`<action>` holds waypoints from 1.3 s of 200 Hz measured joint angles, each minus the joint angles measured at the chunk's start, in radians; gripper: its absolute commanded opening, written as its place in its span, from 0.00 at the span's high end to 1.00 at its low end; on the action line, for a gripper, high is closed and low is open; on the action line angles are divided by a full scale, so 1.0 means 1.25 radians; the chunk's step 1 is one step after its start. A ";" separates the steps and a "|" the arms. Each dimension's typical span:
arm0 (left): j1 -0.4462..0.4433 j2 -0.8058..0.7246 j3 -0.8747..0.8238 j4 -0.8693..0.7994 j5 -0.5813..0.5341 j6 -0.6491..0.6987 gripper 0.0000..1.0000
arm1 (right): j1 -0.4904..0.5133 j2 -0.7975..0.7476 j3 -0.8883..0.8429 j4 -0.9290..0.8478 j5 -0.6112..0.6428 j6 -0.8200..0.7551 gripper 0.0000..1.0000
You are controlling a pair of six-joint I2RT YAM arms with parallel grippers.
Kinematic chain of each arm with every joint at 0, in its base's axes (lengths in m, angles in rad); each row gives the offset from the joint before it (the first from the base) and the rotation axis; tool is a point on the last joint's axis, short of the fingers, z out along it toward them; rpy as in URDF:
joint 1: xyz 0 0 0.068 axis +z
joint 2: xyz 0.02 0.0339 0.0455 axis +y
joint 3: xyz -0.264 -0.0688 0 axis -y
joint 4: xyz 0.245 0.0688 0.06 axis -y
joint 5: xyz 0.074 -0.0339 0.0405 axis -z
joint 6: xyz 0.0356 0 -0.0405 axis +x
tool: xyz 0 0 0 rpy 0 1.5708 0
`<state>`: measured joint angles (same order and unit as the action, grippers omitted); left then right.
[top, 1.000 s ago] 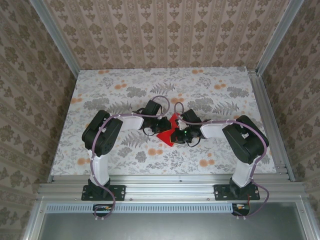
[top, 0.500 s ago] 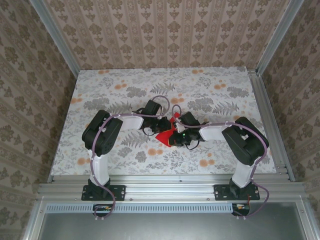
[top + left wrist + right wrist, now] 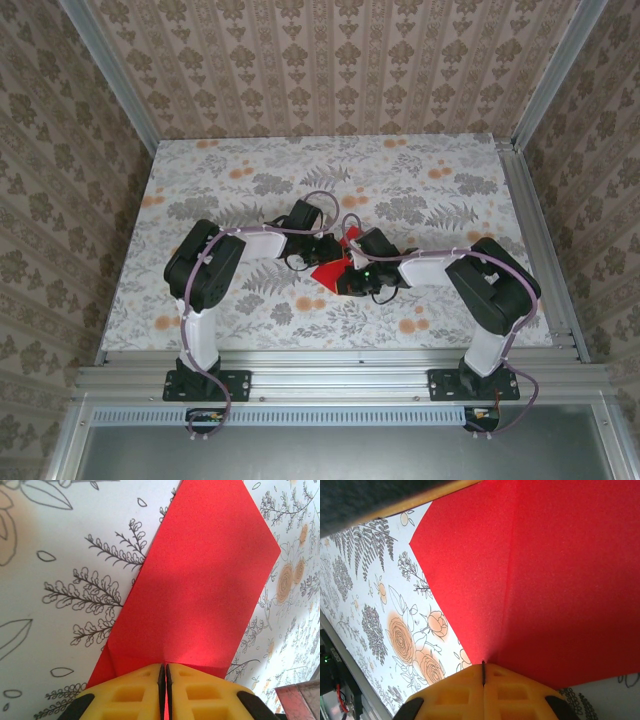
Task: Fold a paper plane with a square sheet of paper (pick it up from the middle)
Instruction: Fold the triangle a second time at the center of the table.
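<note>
The red paper lies at the table's middle between the two arms, folded to a pointed outline and mostly covered by them. In the left wrist view the paper stretches away as a long creased shape, and my left gripper is slightly open with its yellow fingers at the paper's near edge. In the right wrist view the paper shows a centre crease running into my right gripper, which is shut on the paper at that crease. From above, the left gripper and right gripper meet over the sheet.
The floral tablecloth covers the table, bounded by aluminium rails and patterned walls. A dark part of the other arm hangs across the top of the right wrist view. Cables loop above both wrists.
The right arm has slid a little over the paper. The left arm has stayed where it was.
</note>
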<state>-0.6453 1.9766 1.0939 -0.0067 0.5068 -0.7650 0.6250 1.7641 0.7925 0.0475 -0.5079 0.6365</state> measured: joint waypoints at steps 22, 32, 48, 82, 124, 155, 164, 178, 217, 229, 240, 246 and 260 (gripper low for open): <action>0.002 0.001 0.000 0.001 0.005 0.002 0.86 | 0.006 -0.008 -0.010 0.008 0.008 0.003 0.94; 0.003 0.001 0.000 0.001 0.007 0.002 0.86 | 0.009 -0.012 -0.014 0.008 0.010 0.003 0.94; 0.004 0.002 0.000 0.002 0.011 0.002 0.86 | 0.016 -0.018 -0.020 0.005 0.011 0.007 0.94; 0.005 0.004 0.000 0.003 0.017 0.002 0.86 | 0.024 -0.027 -0.029 0.002 0.009 0.018 0.94; 0.006 0.004 0.002 0.002 0.020 0.003 0.86 | 0.028 -0.061 -0.038 -0.044 -0.003 0.029 0.95; 0.006 0.004 0.002 0.002 0.020 0.003 0.86 | -0.022 -0.115 -0.030 -0.037 -0.019 0.051 0.96; 0.006 0.004 0.002 0.002 0.020 0.003 0.86 | -0.041 -0.113 -0.016 -0.035 -0.019 0.058 0.96; 0.006 0.004 0.002 0.002 0.021 0.003 0.86 | -0.062 -0.102 0.007 -0.034 -0.018 0.060 0.96; 0.008 0.004 0.002 0.002 0.024 0.003 0.86 | -0.078 -0.023 0.055 -0.013 -0.019 0.063 0.96; 0.008 0.004 0.002 0.002 0.025 0.003 0.86 | -0.078 -0.002 0.056 -0.011 -0.020 0.063 0.96; 0.009 0.004 0.002 0.002 0.026 0.003 0.86 | -0.078 0.014 0.056 -0.008 -0.020 0.063 0.96; 0.009 0.004 0.002 0.002 0.026 0.003 0.86 | -0.078 0.023 0.056 -0.006 -0.020 0.063 0.96; 0.009 0.004 0.002 0.002 0.026 0.003 0.86 | -0.078 0.040 0.056 -0.004 -0.020 0.062 0.96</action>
<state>-0.6342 1.9816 1.0958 -0.0036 0.5396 -0.7616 0.5270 1.8141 0.8623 0.0429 -0.5327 0.7143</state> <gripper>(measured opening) 0.140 0.068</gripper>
